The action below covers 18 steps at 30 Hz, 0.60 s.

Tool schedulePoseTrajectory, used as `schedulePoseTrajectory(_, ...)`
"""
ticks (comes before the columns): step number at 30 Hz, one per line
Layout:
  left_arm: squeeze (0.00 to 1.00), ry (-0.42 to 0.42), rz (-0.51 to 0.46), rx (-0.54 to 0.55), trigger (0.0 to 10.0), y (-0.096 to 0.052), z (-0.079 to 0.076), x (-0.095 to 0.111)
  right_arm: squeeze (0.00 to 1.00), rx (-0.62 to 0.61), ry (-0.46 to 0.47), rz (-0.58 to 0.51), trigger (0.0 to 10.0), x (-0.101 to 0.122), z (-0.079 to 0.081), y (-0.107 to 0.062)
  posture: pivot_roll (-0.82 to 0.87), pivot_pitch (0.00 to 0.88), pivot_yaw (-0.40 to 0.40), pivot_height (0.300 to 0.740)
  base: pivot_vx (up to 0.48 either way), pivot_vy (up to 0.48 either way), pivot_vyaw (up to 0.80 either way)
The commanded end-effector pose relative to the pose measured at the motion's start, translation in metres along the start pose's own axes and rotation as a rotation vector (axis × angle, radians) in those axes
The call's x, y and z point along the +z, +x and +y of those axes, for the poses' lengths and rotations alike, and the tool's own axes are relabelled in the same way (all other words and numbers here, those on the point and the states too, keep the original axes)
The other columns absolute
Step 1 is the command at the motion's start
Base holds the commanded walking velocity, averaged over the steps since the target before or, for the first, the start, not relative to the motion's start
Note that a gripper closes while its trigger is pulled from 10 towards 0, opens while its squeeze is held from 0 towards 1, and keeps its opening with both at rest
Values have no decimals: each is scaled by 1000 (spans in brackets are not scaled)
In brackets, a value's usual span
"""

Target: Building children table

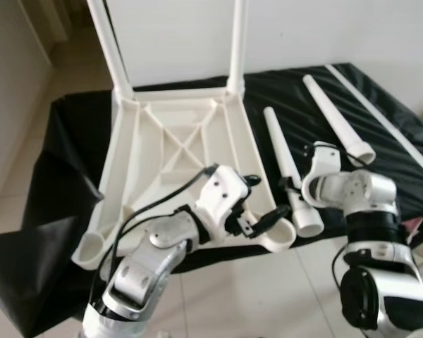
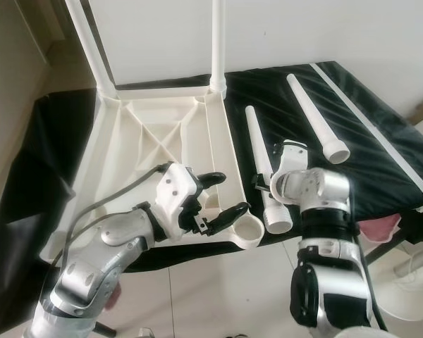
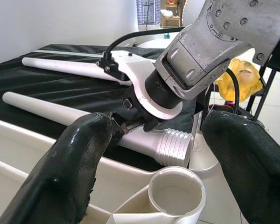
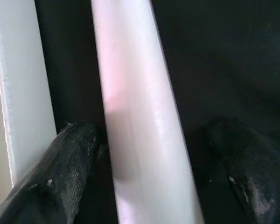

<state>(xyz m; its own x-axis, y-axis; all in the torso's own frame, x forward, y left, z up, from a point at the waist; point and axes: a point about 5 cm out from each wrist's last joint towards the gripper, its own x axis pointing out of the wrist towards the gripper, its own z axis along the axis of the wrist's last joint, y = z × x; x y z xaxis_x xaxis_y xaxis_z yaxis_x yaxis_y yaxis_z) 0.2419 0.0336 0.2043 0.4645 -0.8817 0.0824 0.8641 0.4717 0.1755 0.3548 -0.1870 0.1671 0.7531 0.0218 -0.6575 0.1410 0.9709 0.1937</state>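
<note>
Bright soft daylight; head views slightly hazy, right wrist close-up blurred.

No text, label, brand, number or sign can be read anywhere (the white plastic parts and black cloth are plain).

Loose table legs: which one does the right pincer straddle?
The table leg nearer the upturned tabletop: this leg runs between the right pincer fingers. The other loose leg lies farther right.

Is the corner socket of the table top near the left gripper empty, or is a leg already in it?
Empty. The corner socket shows an open hollow between the left gripper fingers; the nearest leg lies beside it.
</note>
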Motion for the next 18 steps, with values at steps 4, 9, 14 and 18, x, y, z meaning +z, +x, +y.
schedulePoseTrajectory(4, 0, -19, 7, 84, 10000, -4, 3, 0, 0, 16, 25, 134, 10000, -9, 0, 3, 54, 110, -49, 740, 0, 0, 0)
schedulePoseTrajectory(9, 0, -23, 4, 100, 10000, -3, 5, 1, 0, 34, 48, 162, 3765, -11, 1, 7, 59, 123, -53, 740, 0, 0, 0)
schedulePoseTrajectory(14, 0, -22, 5, 117, 10000, -3, 8, 2, 0, 55, 49, 169, 0, -11, 2, 10, 64, 122, -59, 740, 0, 0, 0)
schedulePoseTrajectory(18, 0, -23, 4, 127, 10000, -3, 10, 2, 0, 54, 52, 179, 0, -12, 2, 12, 65, 121, -61, 740, 0, 0, 0)
